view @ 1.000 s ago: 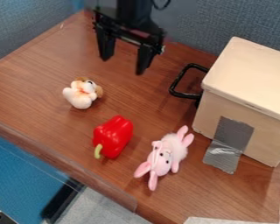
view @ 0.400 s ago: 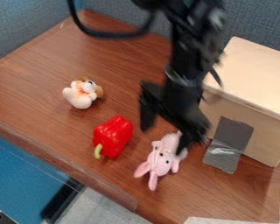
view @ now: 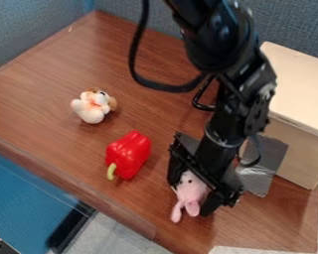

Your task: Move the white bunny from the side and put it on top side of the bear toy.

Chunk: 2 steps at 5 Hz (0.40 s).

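Note:
The pink and white bunny lies near the table's front edge, right of the red pepper, its head and long ears pointing toward the front. Around it, low at the table, stands the gripper, open, one finger on the bunny's left side and the other at its lower right. The gripper covers the bunny's rear part. Farther back on the left, the small white and brown plush toy sits well apart from the gripper.
A red bell pepper with a green stem lies just left of the gripper. At the right stands a light wooden box with a black handle and grey tape, close beside the arm. The table's front edge runs below the pepper.
From the back of the table, the gripper has come forward and down over the bunny. The bunny has turned a little, its ears now pointing more toward the front. Plush toy and pepper are unmoved.

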Motion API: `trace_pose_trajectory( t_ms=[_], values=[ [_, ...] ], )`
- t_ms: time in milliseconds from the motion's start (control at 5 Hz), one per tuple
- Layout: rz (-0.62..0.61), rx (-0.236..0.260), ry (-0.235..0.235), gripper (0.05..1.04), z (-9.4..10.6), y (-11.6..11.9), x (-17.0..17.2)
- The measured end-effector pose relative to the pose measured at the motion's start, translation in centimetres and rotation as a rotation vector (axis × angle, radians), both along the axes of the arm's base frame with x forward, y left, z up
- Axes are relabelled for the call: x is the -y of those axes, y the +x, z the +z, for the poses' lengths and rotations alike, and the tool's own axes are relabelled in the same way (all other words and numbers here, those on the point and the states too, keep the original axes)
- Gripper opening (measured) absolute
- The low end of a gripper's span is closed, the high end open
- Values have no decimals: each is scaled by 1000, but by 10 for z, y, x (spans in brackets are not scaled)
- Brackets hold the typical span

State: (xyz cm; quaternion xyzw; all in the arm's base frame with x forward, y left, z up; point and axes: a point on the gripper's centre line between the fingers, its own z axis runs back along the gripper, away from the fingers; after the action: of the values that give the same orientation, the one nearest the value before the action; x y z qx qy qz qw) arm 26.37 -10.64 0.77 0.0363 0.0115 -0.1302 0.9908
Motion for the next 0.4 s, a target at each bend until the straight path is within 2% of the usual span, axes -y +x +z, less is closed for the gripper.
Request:
trace_pose_trajectory(
  t_ms=[200, 400],
  values=[
    [-19, -15, 17, 973, 0, 1, -2],
    [-4, -16, -18, 706, 8, -1, -8]
  ],
)
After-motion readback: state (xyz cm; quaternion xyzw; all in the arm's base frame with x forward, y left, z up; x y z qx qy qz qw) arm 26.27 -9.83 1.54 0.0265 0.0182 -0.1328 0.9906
